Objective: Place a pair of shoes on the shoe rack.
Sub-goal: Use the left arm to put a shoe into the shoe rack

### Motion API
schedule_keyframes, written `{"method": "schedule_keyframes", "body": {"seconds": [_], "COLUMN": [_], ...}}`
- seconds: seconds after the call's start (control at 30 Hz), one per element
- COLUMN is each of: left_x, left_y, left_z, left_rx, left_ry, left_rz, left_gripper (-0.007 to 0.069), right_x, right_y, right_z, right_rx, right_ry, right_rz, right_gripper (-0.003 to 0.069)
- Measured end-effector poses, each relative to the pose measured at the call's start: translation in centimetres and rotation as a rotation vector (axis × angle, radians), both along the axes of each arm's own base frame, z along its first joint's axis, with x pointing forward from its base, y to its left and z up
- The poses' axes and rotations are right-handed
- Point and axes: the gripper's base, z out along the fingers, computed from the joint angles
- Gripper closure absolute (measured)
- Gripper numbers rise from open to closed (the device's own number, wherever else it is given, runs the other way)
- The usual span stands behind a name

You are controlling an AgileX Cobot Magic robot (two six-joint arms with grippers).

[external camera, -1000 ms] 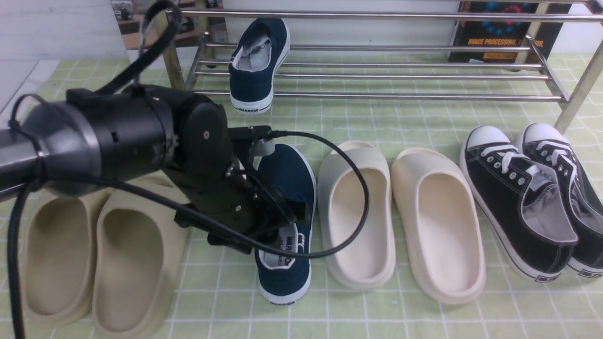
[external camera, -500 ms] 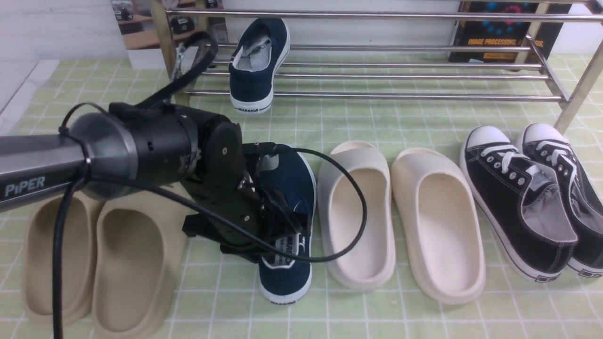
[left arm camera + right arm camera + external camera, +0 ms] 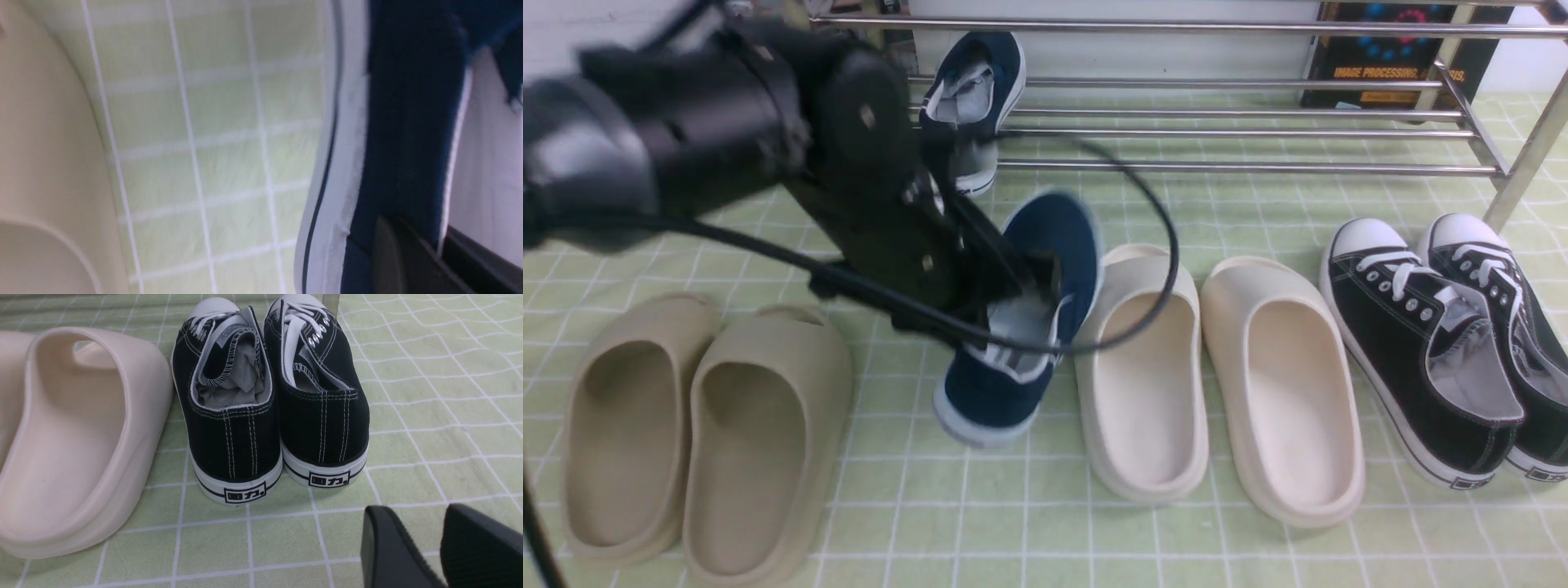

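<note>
- The held navy shoe (image 3: 1023, 327) hung tilted above the green checked cloth (image 3: 1045, 531), toe raised toward the shoe rack (image 3: 1217, 167) and heel low. It was too blurred to tell whether the heel was clear of the cloth.
- The left gripper (image 3: 1033, 282) was clamped on that shoe's side wall, with one finger (image 3: 392, 253) on the outer canvas and the other inside against the lining.
- The other navy shoe (image 3: 976, 82) leaned on the rack's bars, heel down.
- A cream slide (image 3: 1143, 384) lay just beside the held shoe, and the beige slides (image 3: 760, 433) were on its other side.
- The right gripper (image 3: 414, 516) hovered near the black sneakers (image 3: 278, 416), fingers slightly apart and holding nothing.
- Risks, as I judged them:
  - A pinch on thin canvas at one edge could let the shoe swing or slip.
  - The low heel could drag on the cloth or knock the cream slide.
  - The toe could catch a front bar or topple the leaning shoe.
</note>
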Motion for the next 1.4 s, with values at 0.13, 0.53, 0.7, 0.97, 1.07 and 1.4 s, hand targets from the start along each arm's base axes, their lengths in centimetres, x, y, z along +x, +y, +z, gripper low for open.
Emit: {"method": "schedule_keyframes", "body": {"seconds": [0.13, 0.53, 0.7, 0.97, 1.07, 1.4], "left_x": [1.4, 8.9, 11.9, 16.2, 17.4, 19.9], "left_y": [0.3, -2.5, -4.1, -5.7, -5.6, -2.7], "left_z": [1.9, -0.9, -1.1, -2.7, -3.1, -3.4], "left_rx": [-0.056, -0.038, -0.079, -0.121, -0.147, -0.204], "left_ry": [-0.058, -0.014, -0.05, -0.099, -0.108, -0.156], "left_rz": [0.048, 0.046, 0.061, 0.142, 0.181, 0.28], "left_gripper": [0.0618, 0.0618, 0.0618, 0.0618, 0.0618, 0.0618], "right_x": [0.0, 0.0, 0.0, 0.0, 0.0, 0.0], "right_y": [0.0, 0.0, 0.0, 0.0, 0.0, 0.0], "right_z": [0.0, 0.0, 0.0, 0.0, 0.0, 0.0], "right_rx": [0.0, 0.0, 0.0, 0.0, 0.0, 0.0], "right_ry": [0.0, 0.0, 0.0, 0.0, 0.0, 0.0], "right_rz": [0.0, 0.0, 0.0, 0.0, 0.0, 0.0], "right_gripper": [0.0419, 0.0419, 0.0419, 0.0419, 0.0419, 0.0419]}}
